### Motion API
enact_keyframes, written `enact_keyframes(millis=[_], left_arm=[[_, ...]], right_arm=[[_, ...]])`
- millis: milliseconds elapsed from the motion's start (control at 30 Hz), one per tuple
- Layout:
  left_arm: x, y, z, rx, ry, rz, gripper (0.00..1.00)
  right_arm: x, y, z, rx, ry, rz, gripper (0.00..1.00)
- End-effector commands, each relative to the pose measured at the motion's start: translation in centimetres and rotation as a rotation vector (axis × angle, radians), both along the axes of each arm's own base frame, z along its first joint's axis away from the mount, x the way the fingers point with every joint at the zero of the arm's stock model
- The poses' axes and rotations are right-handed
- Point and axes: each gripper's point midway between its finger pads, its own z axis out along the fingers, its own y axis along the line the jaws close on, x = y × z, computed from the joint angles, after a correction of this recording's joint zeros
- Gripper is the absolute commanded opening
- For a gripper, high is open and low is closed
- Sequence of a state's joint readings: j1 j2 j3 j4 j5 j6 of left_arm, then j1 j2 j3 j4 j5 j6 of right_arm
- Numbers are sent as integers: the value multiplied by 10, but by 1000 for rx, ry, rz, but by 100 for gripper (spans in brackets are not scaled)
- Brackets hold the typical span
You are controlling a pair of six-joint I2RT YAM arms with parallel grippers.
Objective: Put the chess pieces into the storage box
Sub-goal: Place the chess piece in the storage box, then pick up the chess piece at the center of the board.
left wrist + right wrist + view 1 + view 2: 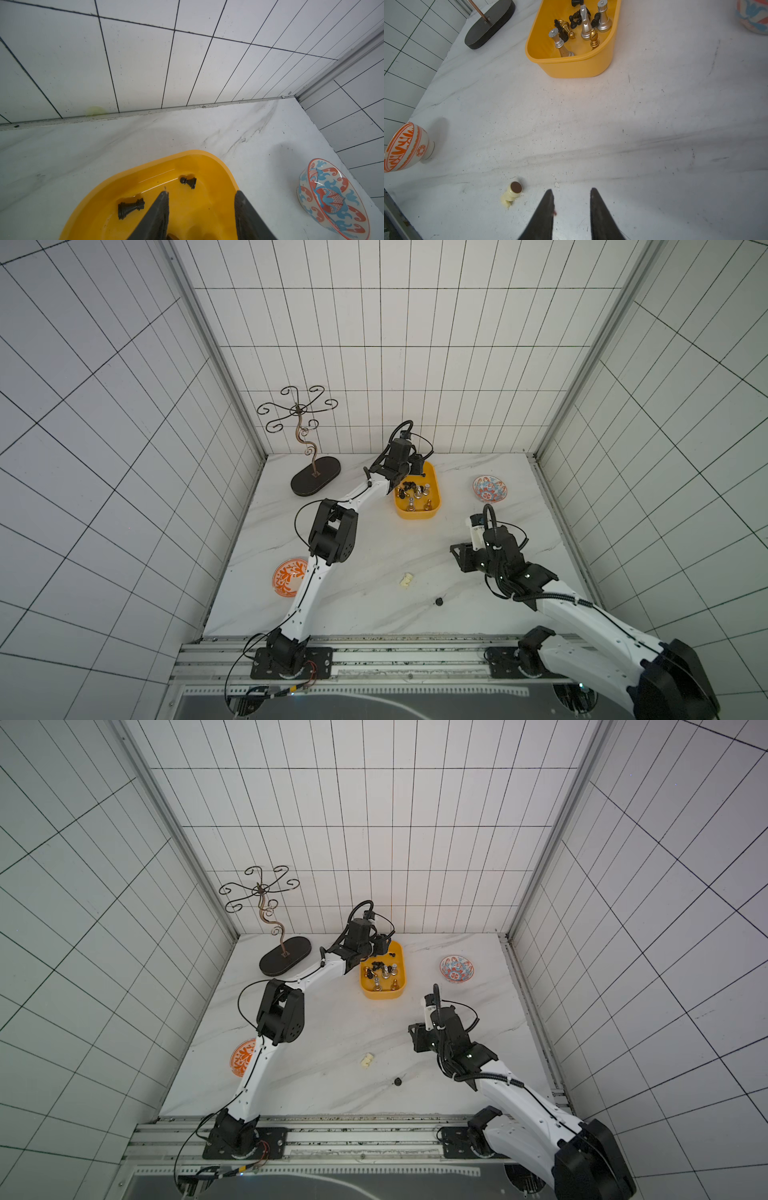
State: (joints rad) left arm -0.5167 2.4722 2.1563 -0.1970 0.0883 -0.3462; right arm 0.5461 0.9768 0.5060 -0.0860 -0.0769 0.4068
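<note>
The yellow-orange storage box (415, 513) (381, 994) stands at the back of the marble table and holds several chess pieces, black, silver (603, 19) and gold. My left gripper (201, 193) (417, 467) hovers open over the box's far end, nothing between its fingers. A black pawn (188, 182) and a taller black piece (131, 207) lie on the box floor just beyond the fingertips. My right gripper (571, 189) (457, 553) is open and empty low over the table. A cream-white piece (511, 194) (406, 580) lies on its side beside it. One black piece (438, 602) (397, 1082) lies nearer the front edge.
A red-and-blue patterned bowl (489, 488) (332, 199) sits right of the box. An orange-patterned bowl (289, 576) (404, 147) is at the left, partly behind the left arm. A dark metal jewellery stand (316, 481) occupies the back left corner. The tiled back wall is close behind the box.
</note>
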Motion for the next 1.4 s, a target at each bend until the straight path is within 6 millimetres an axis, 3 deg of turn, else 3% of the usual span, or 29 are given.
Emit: enact_keyframes(millis=[0, 200, 467, 733, 867, 1067, 1367], left_arm=[[-18, 2, 71, -61, -105, -49, 50], [-59, 26, 105, -60, -148, -58, 50], [-128, 60, 125, -66, -149, -73, 50], [-213, 101, 105, -42, -96, -54, 51], [-254, 105, 92, -11, -84, -74, 51], [-295, 115, 77, -43, -46, -56, 51], [-335, 132, 40, -53, 22, -16, 51]], right_arm=[[0, -3, 1, -35, 0, -7, 32], [-1, -6, 2, -60, 4, -16, 32], [-5, -12, 4, -83, 13, -39, 32], [-15, -16, -4, -130, 52, -61, 36], [-19, -16, -6, -135, 58, -67, 37], [-26, -14, -8, -166, 74, -60, 37], [-41, -15, -19, -204, 111, -31, 37]])
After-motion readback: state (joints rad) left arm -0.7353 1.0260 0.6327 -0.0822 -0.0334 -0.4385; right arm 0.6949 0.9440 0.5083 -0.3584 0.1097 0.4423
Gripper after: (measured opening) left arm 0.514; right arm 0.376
